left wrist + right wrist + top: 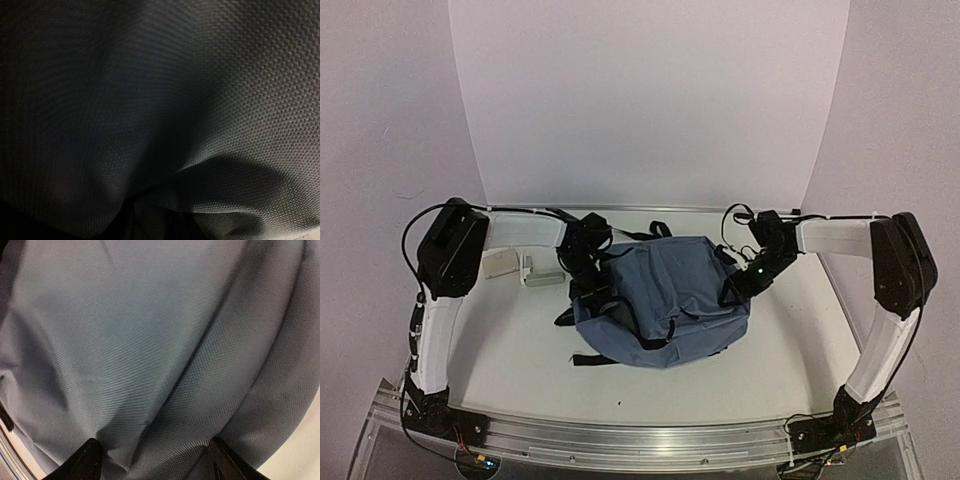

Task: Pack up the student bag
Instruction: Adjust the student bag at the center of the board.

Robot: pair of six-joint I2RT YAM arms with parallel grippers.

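Right pincer [154, 441] spread, left pincer [588, 262] unreadable; student bag [665, 295] lies near-to-far, top seemingly far.

The student bag [665, 300], a large soft blue-grey fabric backpack, lies slumped flat on the white surface [520, 360] at the middle of the frame, black straps trailing from its left and top edges, a dark curved zipper crossing its lower half.

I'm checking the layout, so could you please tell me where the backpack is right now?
In the top view the blue-grey backpack lies centre-frame, between the left gripper and the right gripper.
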